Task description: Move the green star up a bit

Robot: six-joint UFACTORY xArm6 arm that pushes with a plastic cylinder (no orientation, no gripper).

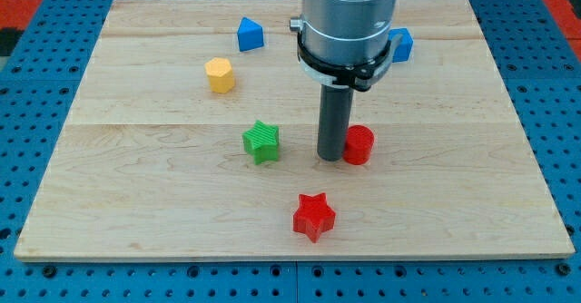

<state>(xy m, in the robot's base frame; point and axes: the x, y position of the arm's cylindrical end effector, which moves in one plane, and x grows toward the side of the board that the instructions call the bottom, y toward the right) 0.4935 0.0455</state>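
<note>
A wooden table (163,203) set on a blue perforated base (36,58) carries six small coloured blocks, with the robot arm's grey cylindrical housing (349,22) reaching down from the view's top. Below the housing a straight dark rod (333,122) descends to the surface, and my tip (330,158) rests on the table near the middle of the board. The arm carries no hand at all, only this rod, so there is nothing to stand apart, together or clamped. The green star (261,142) sits a little left of the board's centre, to the view's left of my tip with a clear gap of bare wood between them; the two are not touching. Just on the other side of the rod, at the view's right, a red block (359,145), rounded in outline, sits so close that it appears to touch the rod, though contact cannot be confirmed. A red star (314,216) lies below both, toward the view's bottom, well apart from the green star. Toward the view's top left, a yellow block (220,74), roughly hexagonal, sits below and left of a blue block (250,34) with a peaked top. A second blue block (400,45) shows at the view's right of the housing, partly hidden behind it.
</note>
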